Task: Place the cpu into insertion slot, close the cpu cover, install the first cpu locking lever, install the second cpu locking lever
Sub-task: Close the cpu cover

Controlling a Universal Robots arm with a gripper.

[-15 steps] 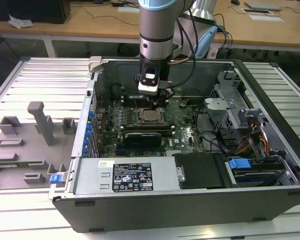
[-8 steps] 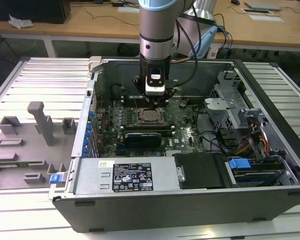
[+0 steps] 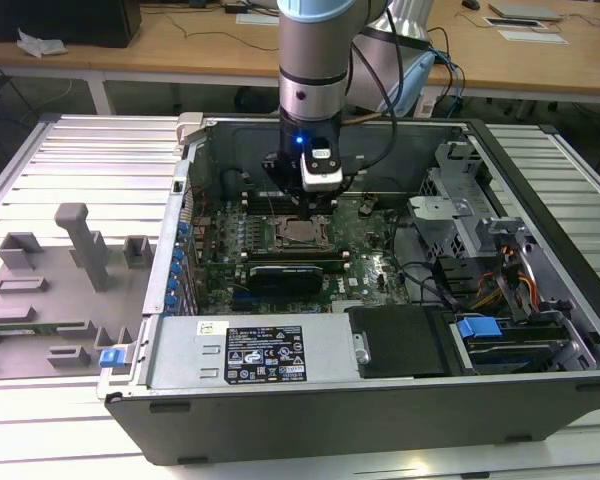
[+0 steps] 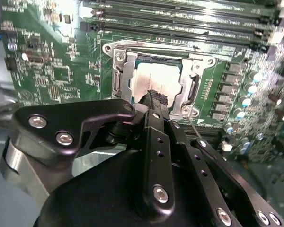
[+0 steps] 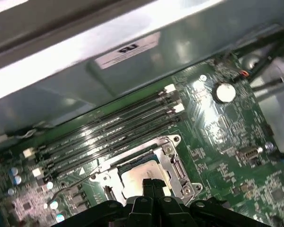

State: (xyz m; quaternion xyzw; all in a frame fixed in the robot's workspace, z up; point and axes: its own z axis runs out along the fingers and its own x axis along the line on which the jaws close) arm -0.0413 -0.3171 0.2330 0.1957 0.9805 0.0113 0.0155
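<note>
My black gripper [image 4: 156, 96], jaws closed empty, hovers over the flat silver-grey cpu [image 4: 154, 78]; a skewed push could scratch it.

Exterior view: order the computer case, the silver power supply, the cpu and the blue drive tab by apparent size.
1. computer case
2. silver power supply
3. blue drive tab and cpu: these look about alike, and the tab seems nearer the camera, so I won't rank them.
</note>
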